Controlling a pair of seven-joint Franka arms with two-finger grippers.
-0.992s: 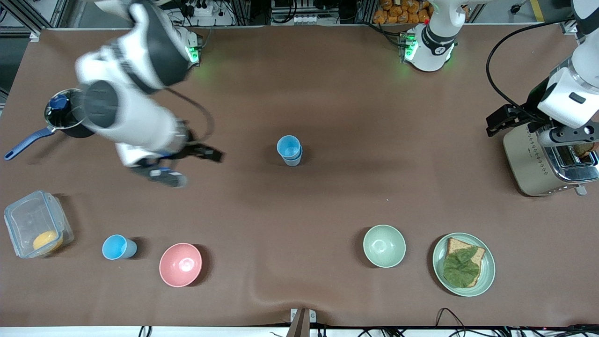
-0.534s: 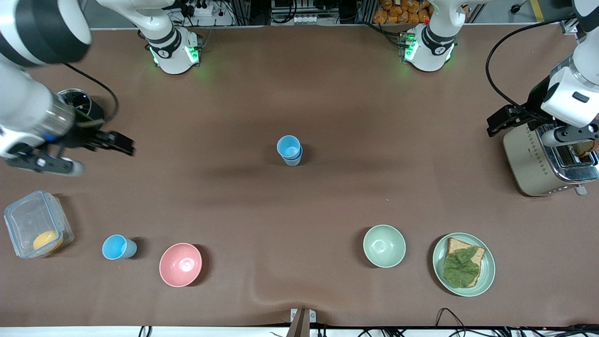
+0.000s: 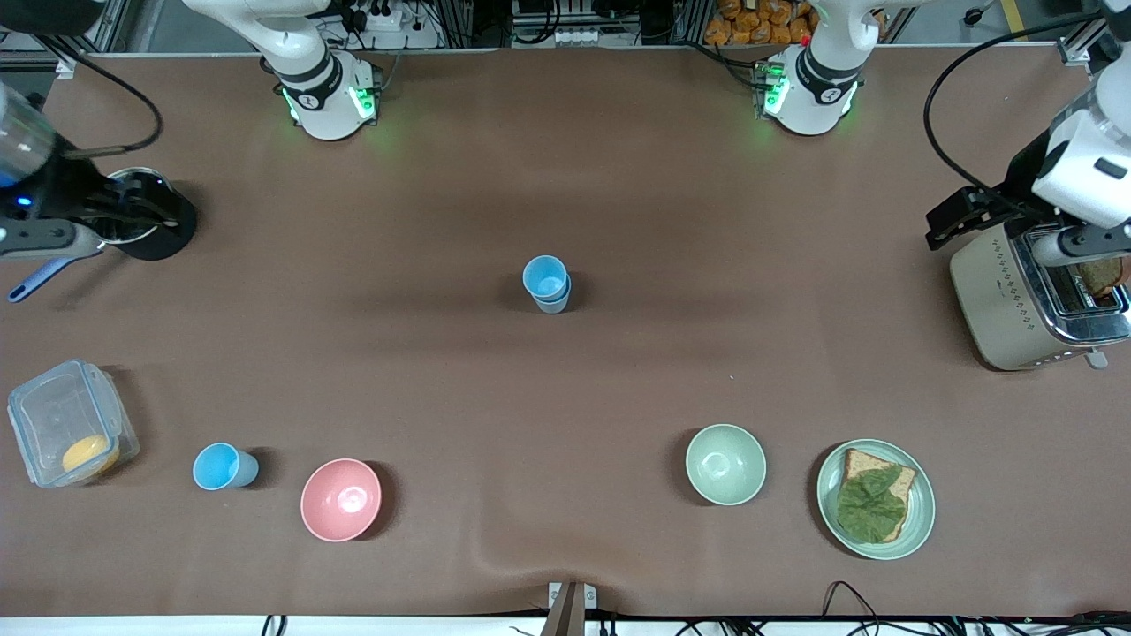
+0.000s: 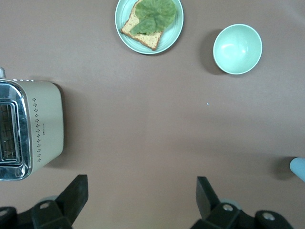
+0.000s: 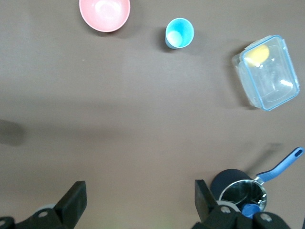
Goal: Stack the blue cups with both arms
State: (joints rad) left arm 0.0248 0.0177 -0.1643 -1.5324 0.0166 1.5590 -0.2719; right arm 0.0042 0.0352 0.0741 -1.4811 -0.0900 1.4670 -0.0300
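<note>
Both hands are held spread and empty (right hand (image 5: 138,200) over the saucepan (image 3: 141,216), left hand (image 4: 140,198) by the toaster (image 3: 1034,305)); the stacked cups (image 3: 546,283) look finished, and the lone cup (image 3: 219,465) is judged next.

I see a pink bowl (image 3: 341,499) and a clear lidded container (image 3: 69,423) holding something orange toward the right arm's end, with a blue-handled saucepan (image 3: 141,215) farther from the front camera. Toward the left arm's end I have a pale green bowl (image 3: 725,465), a plate (image 3: 919,521) of toast (image 3: 899,480) topped with a leaf, and a toaster (image 3: 1016,305).
</note>
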